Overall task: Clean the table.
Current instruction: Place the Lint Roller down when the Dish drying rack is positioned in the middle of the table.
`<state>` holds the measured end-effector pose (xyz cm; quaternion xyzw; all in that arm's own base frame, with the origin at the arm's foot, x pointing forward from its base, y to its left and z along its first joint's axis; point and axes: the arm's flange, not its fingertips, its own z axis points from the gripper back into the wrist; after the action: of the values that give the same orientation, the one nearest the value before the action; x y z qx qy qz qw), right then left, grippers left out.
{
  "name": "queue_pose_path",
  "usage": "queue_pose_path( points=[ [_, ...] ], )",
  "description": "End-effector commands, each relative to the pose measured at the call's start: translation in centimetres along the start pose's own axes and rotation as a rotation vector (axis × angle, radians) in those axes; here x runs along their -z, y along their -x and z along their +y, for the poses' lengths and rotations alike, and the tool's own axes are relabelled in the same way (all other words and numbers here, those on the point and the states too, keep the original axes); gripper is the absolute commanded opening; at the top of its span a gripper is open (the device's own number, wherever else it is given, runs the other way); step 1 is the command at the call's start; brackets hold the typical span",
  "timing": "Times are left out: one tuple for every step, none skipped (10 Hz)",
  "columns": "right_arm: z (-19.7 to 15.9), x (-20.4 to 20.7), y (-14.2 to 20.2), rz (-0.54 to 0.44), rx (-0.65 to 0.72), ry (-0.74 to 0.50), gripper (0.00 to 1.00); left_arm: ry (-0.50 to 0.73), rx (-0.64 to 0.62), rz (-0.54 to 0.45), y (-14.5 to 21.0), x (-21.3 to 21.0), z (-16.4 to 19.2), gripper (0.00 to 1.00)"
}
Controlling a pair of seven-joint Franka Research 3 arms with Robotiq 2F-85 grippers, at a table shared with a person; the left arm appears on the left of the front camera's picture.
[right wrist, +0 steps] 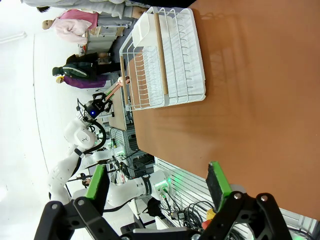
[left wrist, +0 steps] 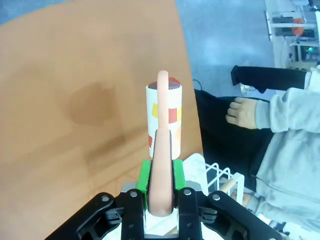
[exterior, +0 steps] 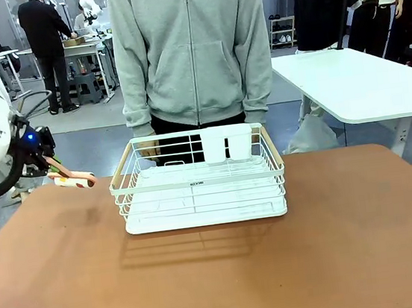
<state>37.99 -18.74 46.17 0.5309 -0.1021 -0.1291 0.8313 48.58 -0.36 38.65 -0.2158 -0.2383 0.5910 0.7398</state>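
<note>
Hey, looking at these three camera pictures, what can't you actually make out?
- Lint roller: left wrist view, its underside and any contact with the table are hidden by its own roll; front view, too small.
- Dish rack: front view, label print too small to read.
- Right tool: right wrist view, fingertips cut off by the green pads' angle; nothing between them.

A white dish rack (exterior: 199,191) stands mid-table (exterior: 352,241), near the far edge by the person (exterior: 192,50), with bare tabletop open to its left, right and front.
</note>
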Motion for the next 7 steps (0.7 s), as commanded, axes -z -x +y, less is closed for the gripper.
queue_pose_path(
  points=[
    [0.2, -0.2, 0.2, 0.004, -0.011, -0.007, 1.00, 0.039, -0.033, -0.035, 0.9, 1.0, 0.6, 0.22],
    [0.2, -0.2, 0.2, 0.004, -0.011, -0.007, 1.00, 0.057, -0.051, -0.026, 1.0, 1.5, 1.1, 0.22],
    [0.2, -0.2, 0.2, 0.004, -0.011, -0.007, 1.00, 0.051, -0.059, -0.008, 1.2, 2.0, 1.5, 0.22],
    [0.2, -0.2, 0.2, 0.004, -0.011, -0.007, 1.00, 0.067, -0.068, 0.001, 1.1, 2.4, 1.8, 0.22],
    [0.2, -0.2, 0.2, 0.004, -0.011, -0.007, 1.00, 0.067, -0.090, -0.005, 1.0, 2.7, 2.0, 0.22],
    [0.2, -0.2, 0.2, 0.004, -0.011, -0.007, 1.00, 0.056, -0.101, -0.008, 1.1, 3.0, 2.4, 0.22],
    [0.2, -0.2, 0.2, 0.004, -0.011, -0.007, 1.00, 0.050, -0.119, -0.005, 1.1, 3.2, 2.7, 0.22]
  ],
)
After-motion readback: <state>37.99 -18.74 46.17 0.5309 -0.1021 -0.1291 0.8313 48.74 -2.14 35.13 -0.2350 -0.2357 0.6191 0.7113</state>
